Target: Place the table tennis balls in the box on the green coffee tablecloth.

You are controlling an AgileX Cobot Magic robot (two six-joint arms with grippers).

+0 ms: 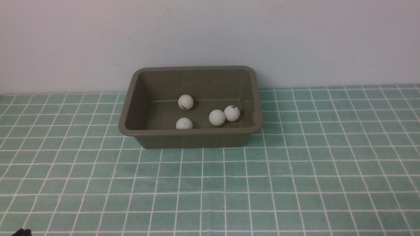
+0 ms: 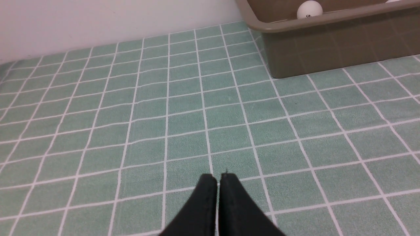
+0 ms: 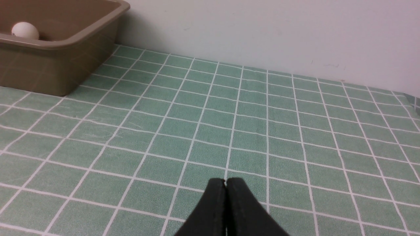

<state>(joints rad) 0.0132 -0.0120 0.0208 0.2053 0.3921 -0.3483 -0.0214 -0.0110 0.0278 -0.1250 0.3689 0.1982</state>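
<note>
Four small matte white table tennis balls (image 1: 185, 102) are seen resting on the floor of the rectangular olive-brown plastic box (image 1: 192, 132), which stands on the mint-green tablecloth gridded with thin white lines (image 1: 210, 190), close to the pale wall (image 1: 210, 32). Two of the balls lie touching each other toward the box's right end; the other two lie apart, one near the back wall and one half hidden behind the front rim. No ball is seen on the cloth in any view. The sloping walls and rolled rim are what keep the round balls from rolling away, which is judged to be the reason such a container is used.

The left gripper (image 2: 218, 178) is seen in its wrist view with its black fingers (image 2: 205, 203) pressed together and nothing between them, held low over bare cloth, well apart from the box's near left corner. The right gripper (image 3: 225, 183) is likewise closed on nothing, its fingers (image 3: 239, 209) meeting at the tips, over bare cloth well to the right of the box. In the front view only a dark sliver at the bottom left corner is visible, so the arms are judged to be drawn back clear of the work area. With both grippers empty and parked and no loose ball visible, the placing is judged to be finished or nearly so; whether further balls exist outside the views cannot be told.
</note>
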